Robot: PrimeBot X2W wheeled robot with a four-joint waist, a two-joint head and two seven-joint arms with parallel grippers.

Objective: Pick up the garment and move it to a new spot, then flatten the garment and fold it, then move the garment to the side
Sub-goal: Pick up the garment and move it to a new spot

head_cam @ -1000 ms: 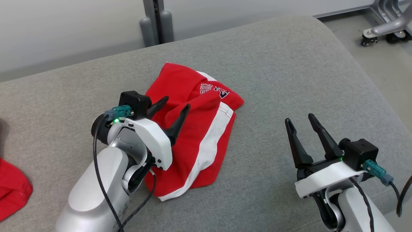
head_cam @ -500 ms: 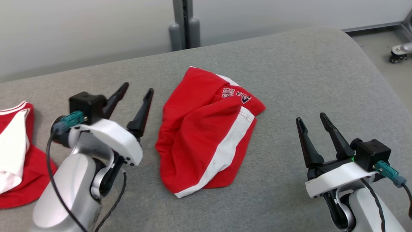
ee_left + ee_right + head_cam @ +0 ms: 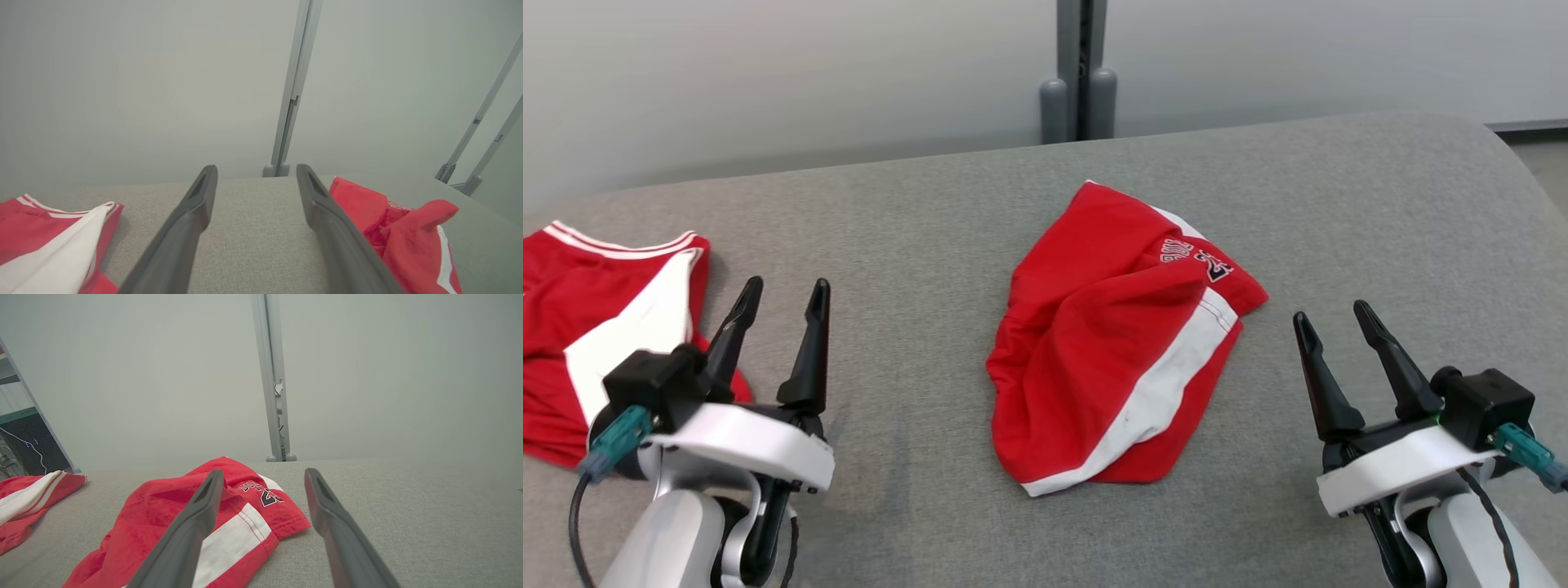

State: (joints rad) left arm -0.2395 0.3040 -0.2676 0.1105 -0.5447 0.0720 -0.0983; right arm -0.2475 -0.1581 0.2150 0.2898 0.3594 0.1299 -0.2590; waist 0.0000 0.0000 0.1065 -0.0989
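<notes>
The shorts (image 3: 1119,343) are lying in a loose heap near the middle of the cushion (image 3: 931,237), a bit toward its back edge. They are red, with a white stripe and dark letters near the top. One part is lying over another, so they are not looking flat. They are looking soft, light and floppy. I am guessing they will bend and droop when lifted, and they will not break. A good place to grab is looking like the white edge at the front, or the corner by the letters, where the cloth is sticking out.

The left gripper (image 3: 788,283) is hovering wide open near the front left of the cushion. It is holding nothing and is well apart from the shorts. The right gripper (image 3: 1330,312) is hovering wide open near the front right, also holding nothing and not touching them.

Another red and white garment (image 3: 605,310) is lying at the left edge. A grey post (image 3: 1080,73) is standing behind the back edge.
</notes>
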